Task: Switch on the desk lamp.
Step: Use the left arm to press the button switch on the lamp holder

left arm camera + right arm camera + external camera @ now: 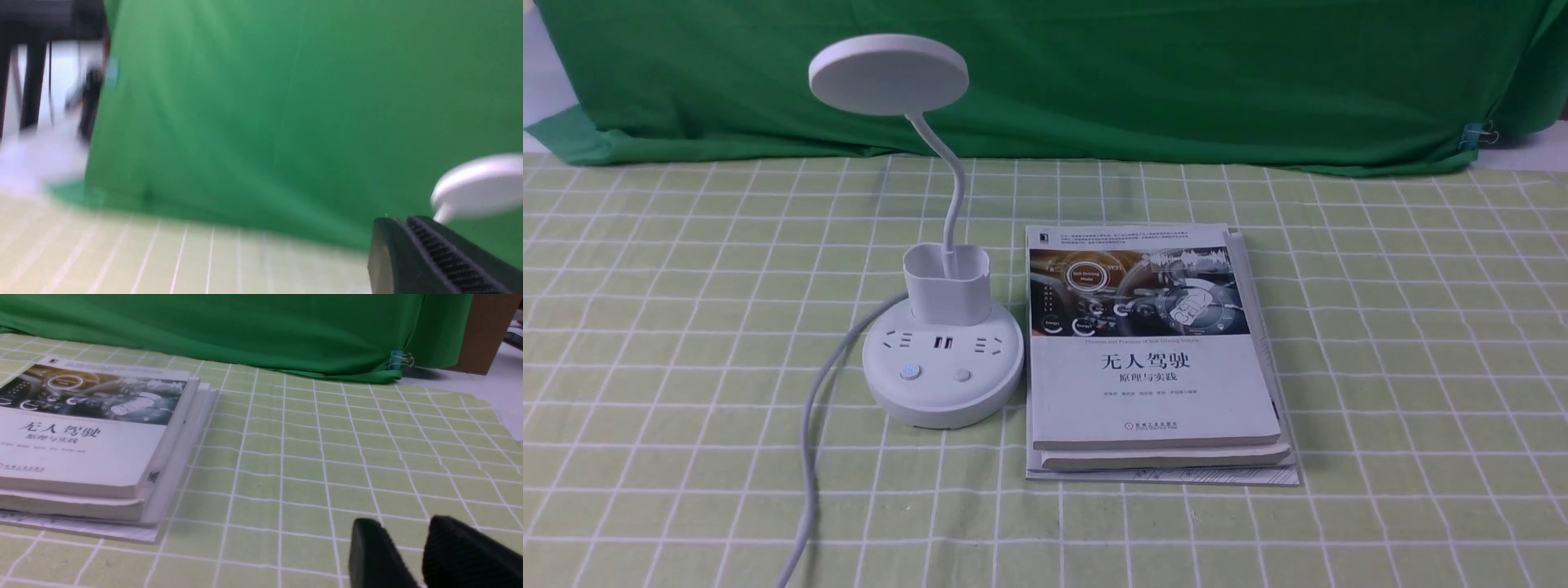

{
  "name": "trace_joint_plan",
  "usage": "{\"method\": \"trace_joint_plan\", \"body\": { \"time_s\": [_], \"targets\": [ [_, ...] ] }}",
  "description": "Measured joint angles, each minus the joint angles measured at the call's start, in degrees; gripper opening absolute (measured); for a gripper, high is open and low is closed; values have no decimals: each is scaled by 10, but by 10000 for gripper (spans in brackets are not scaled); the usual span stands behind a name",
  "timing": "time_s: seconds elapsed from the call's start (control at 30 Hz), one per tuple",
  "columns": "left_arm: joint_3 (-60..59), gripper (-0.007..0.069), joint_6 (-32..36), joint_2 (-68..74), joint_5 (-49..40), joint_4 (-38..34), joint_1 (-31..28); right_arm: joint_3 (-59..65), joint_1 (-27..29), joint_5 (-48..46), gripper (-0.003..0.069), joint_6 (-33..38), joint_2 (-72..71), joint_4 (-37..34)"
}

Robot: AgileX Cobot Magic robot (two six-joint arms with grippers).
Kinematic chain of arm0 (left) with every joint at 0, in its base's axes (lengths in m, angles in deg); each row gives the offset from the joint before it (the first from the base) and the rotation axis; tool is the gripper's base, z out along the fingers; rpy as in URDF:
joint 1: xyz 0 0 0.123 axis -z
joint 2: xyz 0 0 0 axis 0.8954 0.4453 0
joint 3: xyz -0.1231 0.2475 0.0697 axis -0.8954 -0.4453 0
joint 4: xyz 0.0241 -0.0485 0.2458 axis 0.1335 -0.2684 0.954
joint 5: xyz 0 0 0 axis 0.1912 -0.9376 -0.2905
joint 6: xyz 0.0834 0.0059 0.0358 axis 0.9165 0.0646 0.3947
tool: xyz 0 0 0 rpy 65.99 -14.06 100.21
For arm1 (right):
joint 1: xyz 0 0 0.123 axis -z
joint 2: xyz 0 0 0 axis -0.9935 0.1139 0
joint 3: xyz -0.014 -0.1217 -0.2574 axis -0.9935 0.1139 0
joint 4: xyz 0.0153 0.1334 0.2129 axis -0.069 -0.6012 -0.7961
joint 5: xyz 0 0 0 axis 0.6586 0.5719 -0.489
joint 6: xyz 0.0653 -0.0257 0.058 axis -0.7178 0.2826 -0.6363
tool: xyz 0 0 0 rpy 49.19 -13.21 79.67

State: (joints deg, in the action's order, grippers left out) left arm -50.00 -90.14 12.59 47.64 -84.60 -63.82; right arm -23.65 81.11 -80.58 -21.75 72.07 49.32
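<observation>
The white desk lamp [943, 371] stands left of centre on the checked cloth, its flat disc head [888, 72] on a curved gooseneck above a cup-like holder [947, 286]. Two round buttons [910, 374] [962, 375] sit on the front of the round base, below the sockets. The head shows no glow. Neither gripper appears in the front view. In the blurred left wrist view my left gripper [402, 220] is high over the cloth with its fingers together, and the lamp head [482, 185] shows beyond it. My right gripper [404, 524] hovers over bare cloth, fingertips apart, holding nothing.
A stack of books [1152, 351] lies right beside the lamp base and also shows in the right wrist view [90, 433]. The lamp's white cord [809, 457] runs from the base toward the near edge. A green backdrop [1094, 73] hangs behind, with a binder clip [1478, 133] at its right end.
</observation>
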Motion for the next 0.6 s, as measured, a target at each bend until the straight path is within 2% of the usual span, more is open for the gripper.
{"method": "trace_joint_plan", "body": {
  "time_s": [0.13, 0.3, 0.37, 0.5, 0.53, 0.6],
  "targets": [
    [7, 19, 24, 110, -96, 38, 0, 0, 0, 0, 245, 0, 0, 0],
    [7, 19, 37, 229, -74, 44, 0, 0, 0, 0, 245, 0, 0, 0],
    [7, 19, 36, 278, -23, -11, -1, 0, 0, 0, 245, 0, 0, 0],
    [9, 19, 55, 354, 9, -148, 0, 0, 0, 0, 245, 0, 0, 0],
    [9, 19, 57, 358, 9, -148, 0, 0, 0, 0, 245, 0, 0, 0],
    [30, 19, 111, 408, -24, -179, 1, 0, 0, 0, 245, 0, 0, 0]
  ]
}}
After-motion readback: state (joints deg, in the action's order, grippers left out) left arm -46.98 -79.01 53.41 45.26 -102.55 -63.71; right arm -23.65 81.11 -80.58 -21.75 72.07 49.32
